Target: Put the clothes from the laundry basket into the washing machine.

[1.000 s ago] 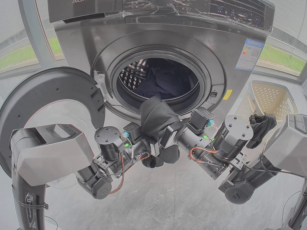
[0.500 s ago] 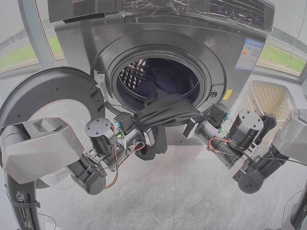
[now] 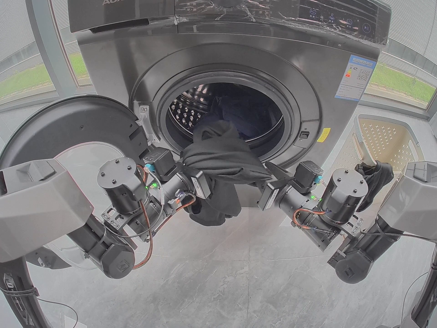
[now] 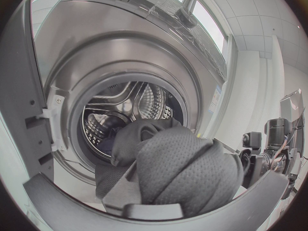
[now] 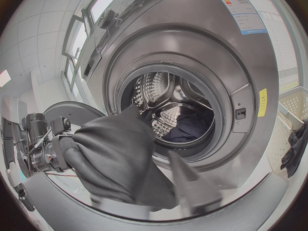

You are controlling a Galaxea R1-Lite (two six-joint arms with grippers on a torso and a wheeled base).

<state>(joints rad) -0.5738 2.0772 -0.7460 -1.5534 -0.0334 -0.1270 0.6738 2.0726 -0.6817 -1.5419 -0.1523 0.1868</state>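
Note:
A dark grey mesh garment (image 3: pixel 223 156) hangs bunched over my left gripper (image 3: pixel 213 175), which is shut on it just below the washing machine's open port (image 3: pixel 227 110). Its top fold reaches the port's lower rim and a tail droops toward the floor. In the left wrist view the garment (image 4: pixel 179 164) covers most of the left gripper (image 4: pixel 150 193). My right gripper (image 3: pixel 273 175) stands open beside the cloth's right edge. In its own view the garment (image 5: pixel 112 158) lies over one side of the right gripper (image 5: pixel 146 180). Dark blue clothes (image 5: pixel 189 125) lie inside the drum.
The round door (image 3: pixel 68 128) is swung open to the left, behind my left arm. A beige laundry basket (image 3: pixel 391 142) stands right of the machine, and another black garment (image 3: pixel 373 176) is draped over its rim. Grey tiled floor lies below.
The garment was stretched between both grippers; now the right gripper has let go and pulled back slightly. The left gripper has lifted the bundle toward the port.

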